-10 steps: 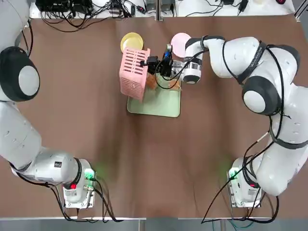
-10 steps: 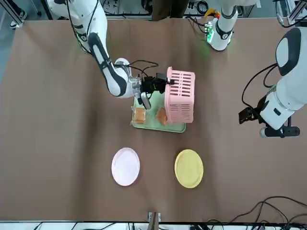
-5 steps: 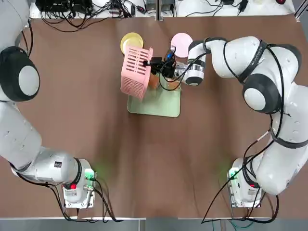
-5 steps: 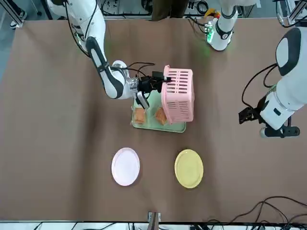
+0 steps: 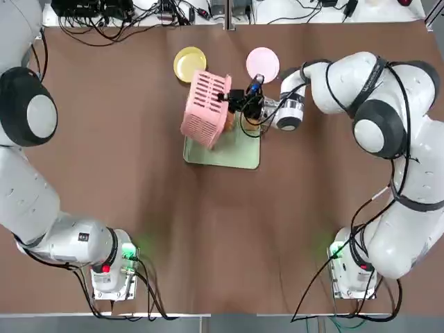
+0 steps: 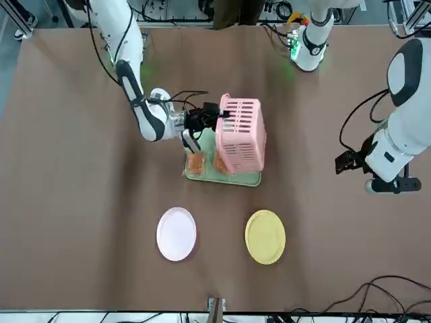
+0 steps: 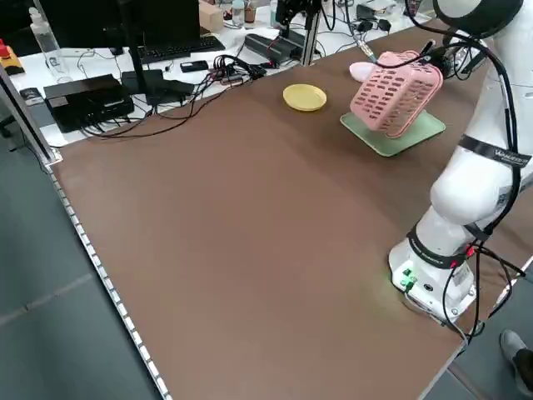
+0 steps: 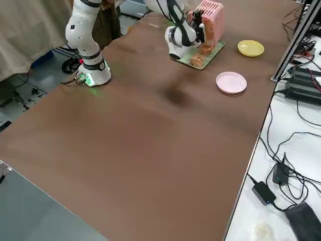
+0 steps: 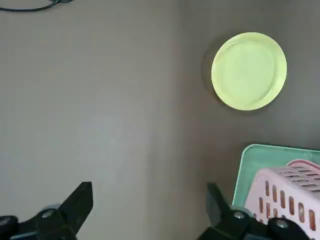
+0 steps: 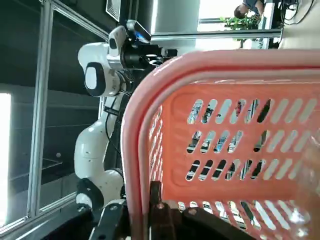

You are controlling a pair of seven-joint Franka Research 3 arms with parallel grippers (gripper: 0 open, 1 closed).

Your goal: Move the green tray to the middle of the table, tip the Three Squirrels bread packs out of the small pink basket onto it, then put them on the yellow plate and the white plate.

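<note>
The small pink basket [image 5: 206,109] hangs tipped on its side over the green tray [image 5: 232,154], its mouth turned toward the right arm. My right gripper [image 5: 229,97] is shut on the basket's rim [image 10: 145,130]. Two Three Squirrels bread packs [image 6: 196,162] [image 6: 220,163] lie on the tray's far end beside the basket; any others are hidden. The yellow plate [image 5: 189,64] and the white plate [image 5: 262,64] sit just beyond the tray, both bare. My left gripper [image 9: 149,212] hovers open above the table on the left, away from the tray.
Cables and electronics [image 5: 118,14] line the far edge behind the plates. Both arm bases [image 5: 111,267] [image 5: 354,267] stand at the near edge. Bare brown table [image 5: 222,236] stretches between the tray and the bases.
My right gripper has pulled the basket toward the robot's right across the tray, turning it a little. The left arm has not moved.
</note>
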